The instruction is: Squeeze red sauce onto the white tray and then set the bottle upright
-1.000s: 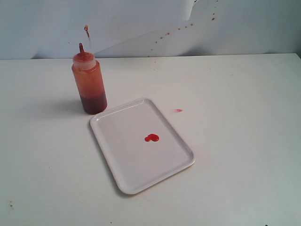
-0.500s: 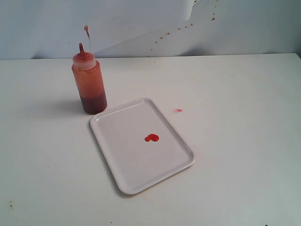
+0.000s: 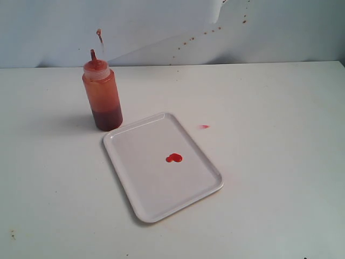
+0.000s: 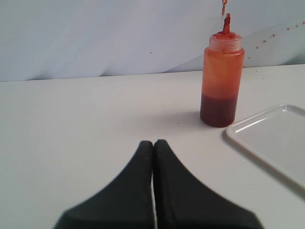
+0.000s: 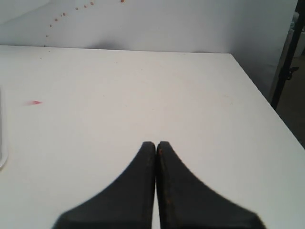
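Ahead of the left end effector point(image 4: 153, 142) (closed, empty) the bottle point(image 4: 220, 76) stands upright on the worktop point(image 4: 71, 119), just beside the tray point(image 4: 276, 138). Sauce point(image 3: 173, 158) lies on the tray. The right end effector point(image 5: 156, 144) is closed too. Both steps look done.

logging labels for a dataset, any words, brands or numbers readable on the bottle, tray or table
None: no view shows any readable text.
The bottle is plain, with no label or print.
The tray is bare white and carries only the red sauce.
The table and backdrop show only red specks and stains, no writing.
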`<state>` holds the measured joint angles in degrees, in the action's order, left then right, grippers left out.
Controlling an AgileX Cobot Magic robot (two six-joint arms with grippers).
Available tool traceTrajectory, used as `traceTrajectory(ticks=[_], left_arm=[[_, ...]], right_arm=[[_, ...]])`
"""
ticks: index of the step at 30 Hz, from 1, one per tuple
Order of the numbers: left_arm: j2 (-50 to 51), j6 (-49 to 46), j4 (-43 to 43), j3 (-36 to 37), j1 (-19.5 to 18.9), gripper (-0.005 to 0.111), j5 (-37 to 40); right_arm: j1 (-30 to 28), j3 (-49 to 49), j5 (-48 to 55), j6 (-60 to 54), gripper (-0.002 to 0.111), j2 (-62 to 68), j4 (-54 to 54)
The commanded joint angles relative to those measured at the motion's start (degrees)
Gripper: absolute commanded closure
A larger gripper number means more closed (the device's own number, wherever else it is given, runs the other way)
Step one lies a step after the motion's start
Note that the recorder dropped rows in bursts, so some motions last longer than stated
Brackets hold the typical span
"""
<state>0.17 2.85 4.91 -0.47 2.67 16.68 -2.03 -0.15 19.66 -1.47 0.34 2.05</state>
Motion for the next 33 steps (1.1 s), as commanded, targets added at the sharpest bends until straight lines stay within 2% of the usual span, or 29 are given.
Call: traceTrajectory(ticks=[1,33], left_arm=[[-0.17,-0.08,-0.46,0.47,0.32,0.107,-0.29],[-0.17,-0.08,-0.46,0.47,0.32,0.107,-0.29]], right_arm=[[0.2,0.15,-0.37,0.46,0.108,-0.34,0.15],[0.2,0.15,-0.72,-1.52,0.108,-0.34,-2.87]])
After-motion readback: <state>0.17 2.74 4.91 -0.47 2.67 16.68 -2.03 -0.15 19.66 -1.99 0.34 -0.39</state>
